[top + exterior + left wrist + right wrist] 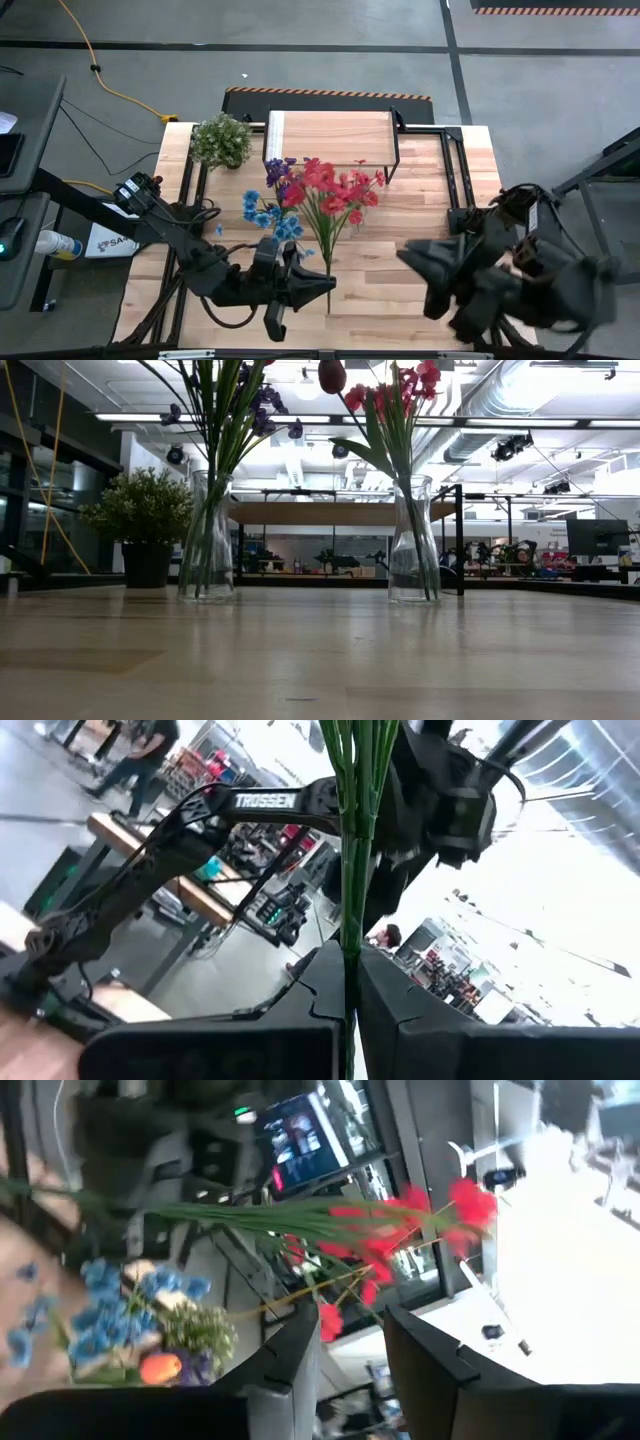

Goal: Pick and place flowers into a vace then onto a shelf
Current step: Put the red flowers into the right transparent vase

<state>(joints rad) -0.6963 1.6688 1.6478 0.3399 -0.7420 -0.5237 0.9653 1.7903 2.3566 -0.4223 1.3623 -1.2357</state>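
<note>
Left gripper [322, 285] at the near middle of the tabletop [400, 290], clenched on the green stems [352, 870] of the red flowers [340, 190]; stems pinched flat between the two dark fingers [300, 1010] in the left wrist view, blooms cut off above. From the grip, stems running far-ward in the high view, red blooms fanned just near of the shelf [330, 137]. Blue and purple flowers [272, 205] immediately left of the red bunch.

Right gripper [425, 262] over the near right of the tabletop, fingers [300, 1350] parted with nothing between them; rest of the right arm a dark blurred mass.

Two clear glass vases [208, 538] upright in the low view, right vase [414, 540] holding the red blooms; vase bodies hidden under blooms from above. Neither gripper visible in the low view. Potted plant [221, 140] at the far left, beside the shelf. Person in the left wrist view's background, cut off by the frame edge.
</note>
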